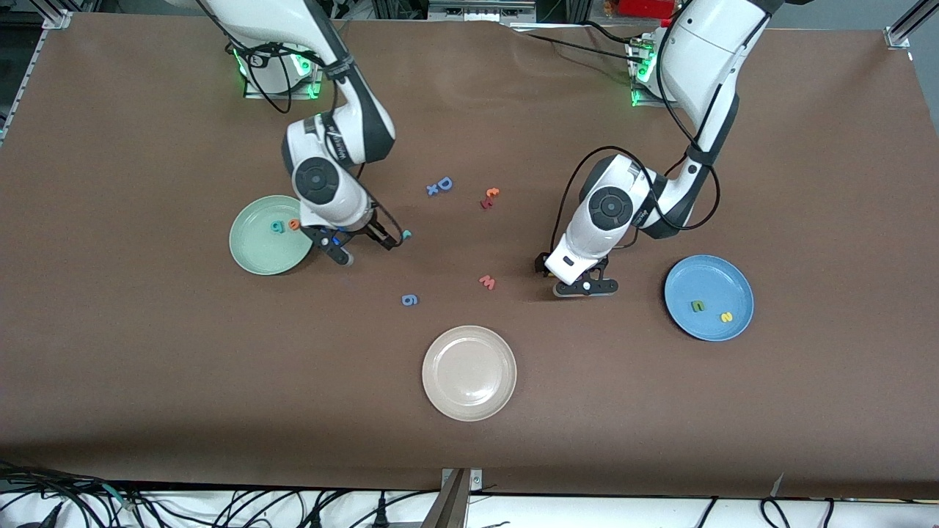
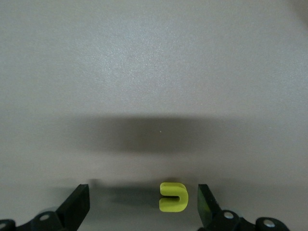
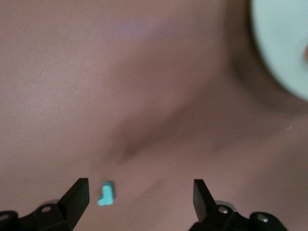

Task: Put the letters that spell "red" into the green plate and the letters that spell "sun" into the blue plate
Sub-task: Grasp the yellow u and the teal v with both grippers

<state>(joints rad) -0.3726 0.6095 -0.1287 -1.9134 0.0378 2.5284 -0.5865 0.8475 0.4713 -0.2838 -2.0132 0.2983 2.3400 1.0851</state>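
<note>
2 letters left: right gripper jaws wide around teal "r", left gripper jaws wide around yellow "u". Next: close, lift.

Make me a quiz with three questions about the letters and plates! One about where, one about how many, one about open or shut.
1. Where is the yellow letter near the left gripper?
A. on the table, between its fingers
B. in the blue plate
C. in the white plate

2. How many letters lie in the green plate?
A. one
B. two
C. three

3. The right gripper is
A. open
B. shut on a letter
C. shut on nothing

Answers:
1 A: the letter lies flat on the table between the two fingers.
2 B: only a teal d and an orange e are there.
3 A: its fingers stand wide apart, with the teal r lying loose between them.
</note>
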